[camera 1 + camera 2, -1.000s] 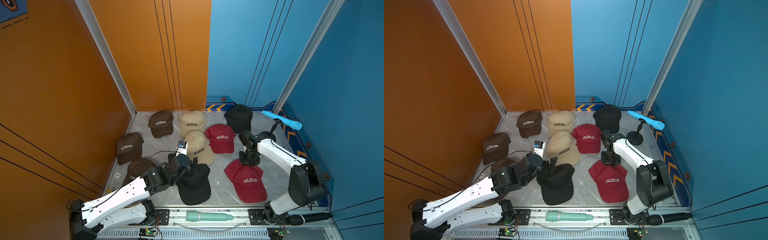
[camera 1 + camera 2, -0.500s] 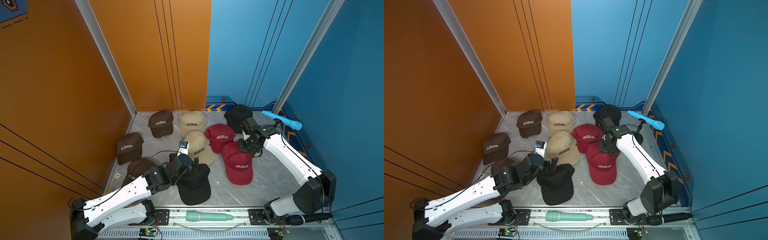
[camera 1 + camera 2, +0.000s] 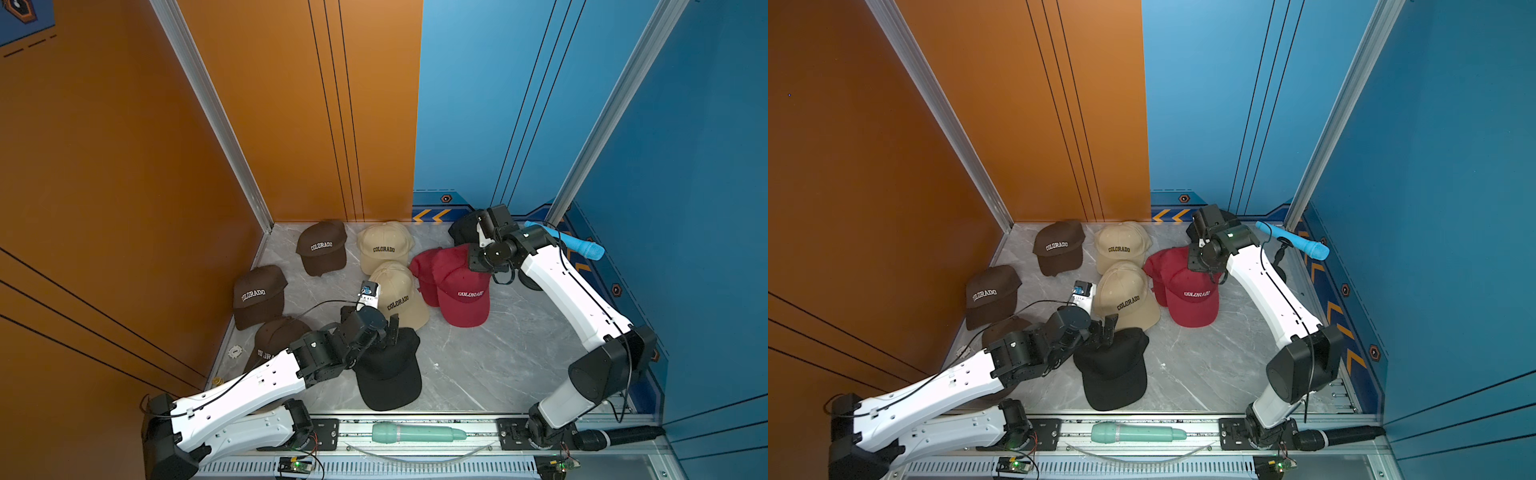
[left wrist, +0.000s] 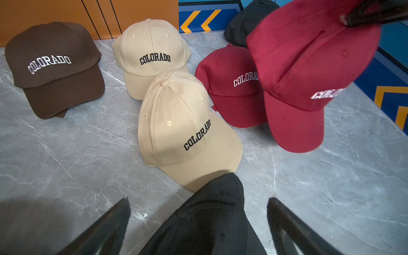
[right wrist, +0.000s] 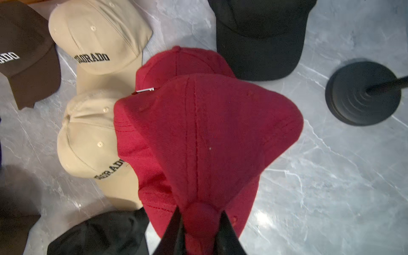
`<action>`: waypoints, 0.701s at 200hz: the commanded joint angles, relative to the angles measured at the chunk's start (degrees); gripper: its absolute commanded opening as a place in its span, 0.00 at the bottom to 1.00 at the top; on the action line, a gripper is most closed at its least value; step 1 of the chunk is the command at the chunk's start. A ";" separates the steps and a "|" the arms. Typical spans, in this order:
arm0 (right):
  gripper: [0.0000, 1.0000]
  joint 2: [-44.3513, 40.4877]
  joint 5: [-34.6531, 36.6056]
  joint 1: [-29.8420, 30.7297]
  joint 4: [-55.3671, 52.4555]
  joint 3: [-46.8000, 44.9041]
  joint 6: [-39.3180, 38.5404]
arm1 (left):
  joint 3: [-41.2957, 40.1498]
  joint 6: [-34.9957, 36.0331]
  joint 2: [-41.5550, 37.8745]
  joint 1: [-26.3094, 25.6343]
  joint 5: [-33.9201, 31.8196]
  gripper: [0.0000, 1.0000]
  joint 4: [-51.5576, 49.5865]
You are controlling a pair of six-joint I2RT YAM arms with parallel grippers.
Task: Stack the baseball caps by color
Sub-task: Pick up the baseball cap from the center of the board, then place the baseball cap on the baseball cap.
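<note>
My right gripper (image 5: 201, 217) is shut on the crown of a red cap (image 5: 209, 136), which hangs brim-down over the second red cap (image 5: 183, 64). In both top views the held red cap (image 3: 461, 286) overlaps the lying red cap (image 3: 422, 266). My left gripper (image 4: 197, 201) stands open, its fingers either side of the near black cap (image 4: 209, 220), also seen in a top view (image 3: 388, 374). The far black cap (image 3: 461, 230) sits behind the right wrist. Two beige caps (image 3: 384, 245) (image 3: 397, 293) lie mid-table. Three brown caps (image 3: 322, 247) (image 3: 257, 293) (image 3: 276, 338) lie left.
A blue microphone (image 3: 565, 245) on a black stand with a round base (image 5: 362, 92) is at the back right. A green microphone (image 3: 415, 432) and a black microphone (image 3: 615, 436) lie on the front rail. Orange and blue walls close in the table.
My right gripper has lifted the red cap from the front right and carried it back and left, over the other red cap. The left arm has barely moved.
</note>
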 commanded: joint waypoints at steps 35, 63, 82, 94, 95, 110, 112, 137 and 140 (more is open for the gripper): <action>0.21 11.24 -1.17 -0.29 7.01 11.37 -3.18 | 1.82 1.18 0.71 1.24 0.60 0.98 -0.47; 0.21 17.38 -1.13 -0.38 5.56 17.74 -3.20 | 2.22 1.37 1.06 1.99 0.97 0.98 -1.18; 0.21 21.69 -1.03 -0.47 4.09 21.49 -3.18 | 2.28 1.21 1.06 2.28 1.10 0.98 -1.39; 0.21 24.32 -1.26 -0.55 3.55 23.09 -3.13 | 2.18 1.06 1.06 2.37 1.14 0.98 -1.58; 0.21 24.56 -1.26 -0.55 3.56 23.19 -3.12 | 2.18 1.04 1.06 2.34 1.10 0.98 -1.58; 0.22 26.72 -0.67 -0.64 2.57 24.83 -2.69 | 2.02 1.00 0.79 2.55 1.02 0.98 -1.84; 0.22 26.88 -0.58 -0.71 2.53 24.98 -2.62 | 2.01 0.97 0.79 2.57 0.99 0.98 -1.88; 0.22 28.37 -0.95 -0.90 2.43 25.88 -2.50 | 1.63 0.84 0.31 2.89 0.98 0.98 -2.01; 0.23 28.52 -0.86 -0.95 2.36 25.97 -2.50 | 1.53 0.76 0.25 2.98 0.97 0.98 -1.97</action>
